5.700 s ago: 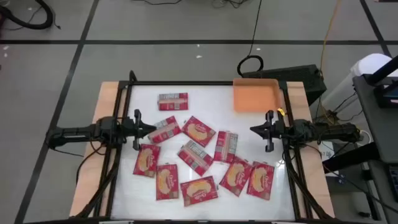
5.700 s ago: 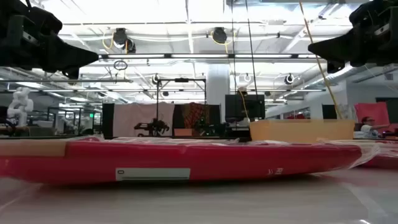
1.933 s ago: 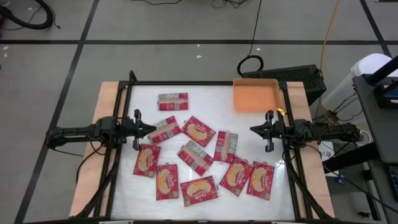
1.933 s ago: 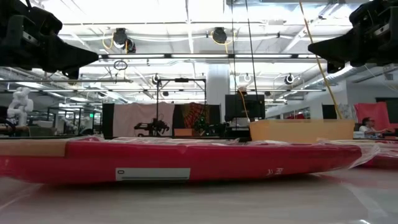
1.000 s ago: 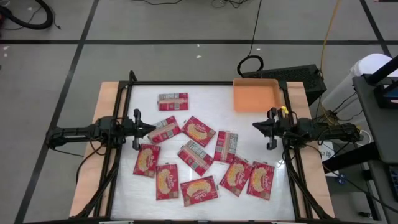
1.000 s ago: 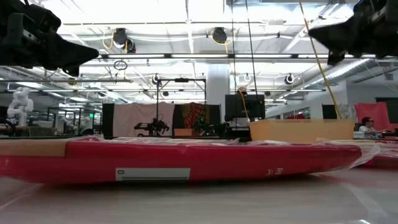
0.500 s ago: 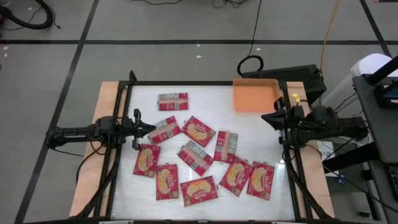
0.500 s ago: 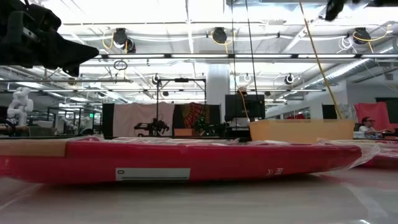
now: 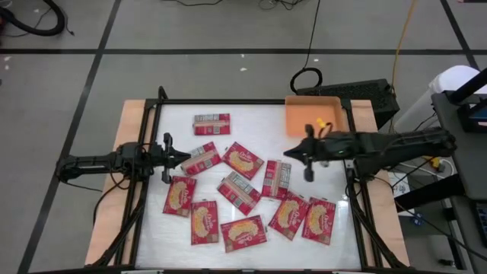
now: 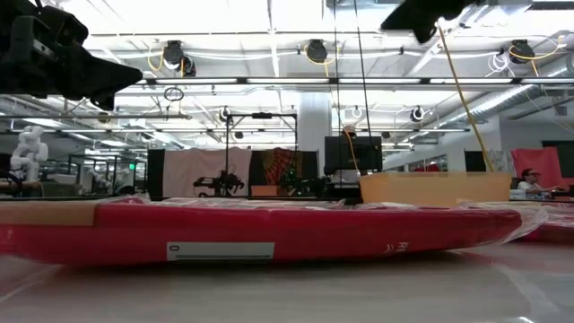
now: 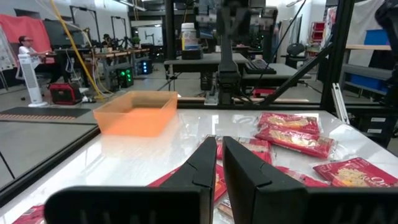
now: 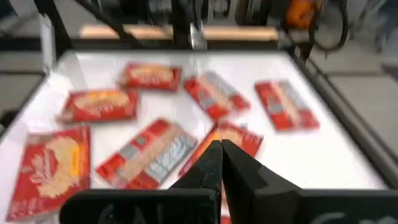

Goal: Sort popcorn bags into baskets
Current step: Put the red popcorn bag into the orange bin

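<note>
Orange tray's (image 11: 138, 113) walls visible from left wrist and low view.

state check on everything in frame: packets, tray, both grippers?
Flat red popcorn packets: ten, all loose on the white table, some picture-up, some panel-up.
Shallow square orange tray: empty, far right corner.
Left gripper: shut, empty, at the table's left edge.
Right gripper: shut, empty, reaching out over the packets.
</note>
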